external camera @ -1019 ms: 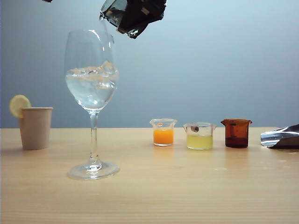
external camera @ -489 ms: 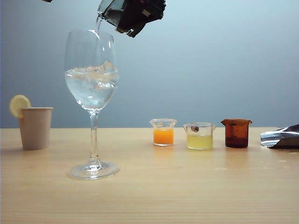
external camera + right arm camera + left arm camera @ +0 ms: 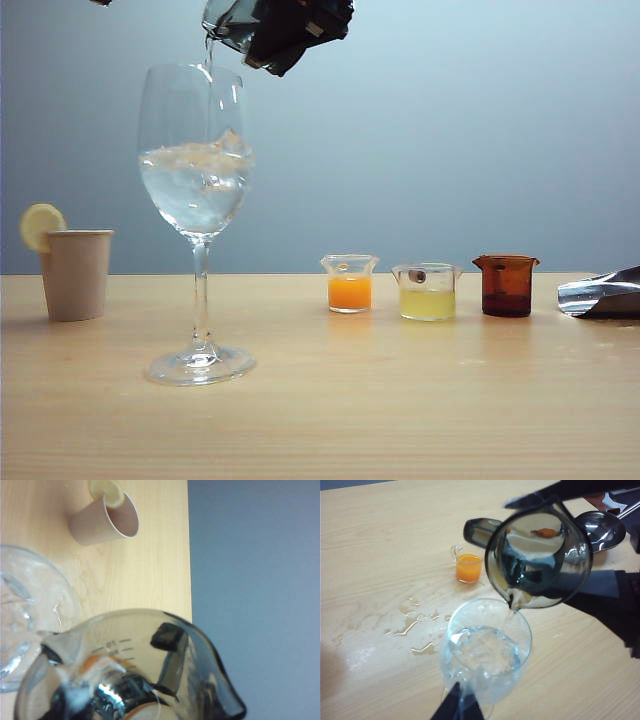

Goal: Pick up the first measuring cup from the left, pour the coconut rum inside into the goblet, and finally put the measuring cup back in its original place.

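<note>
The right gripper (image 3: pixel 285 30) hangs high over the table (image 3: pixel 400 420), its jaws clamped on the first measuring cup (image 3: pixel 232 22), which it holds tipped steeply with the spout down toward the goblet (image 3: pixel 196 160). In the left wrist view the smoky cup (image 3: pixel 539 557) sits just above and slightly to one side of the goblet's rim (image 3: pixel 487 605), and a thin thread of the coconut rum (image 3: pixel 507 620) runs from the spout into the bowl, which already holds clear liquid and ice. The cup's long axis lies close to level, spout toward the glass; the pour looks nearly done, so the coming move likely means righting the cup and carrying it down to the empty spot between the goblet and the orange-filled beaker (image 3: pixel 350 283). The left gripper (image 3: pixel 457 707) shows only as dark tips near the goblet's base; it is closed on nothing. Spilled liquid (image 3: pixel 412 625) wets the table beside the glass.
</note>
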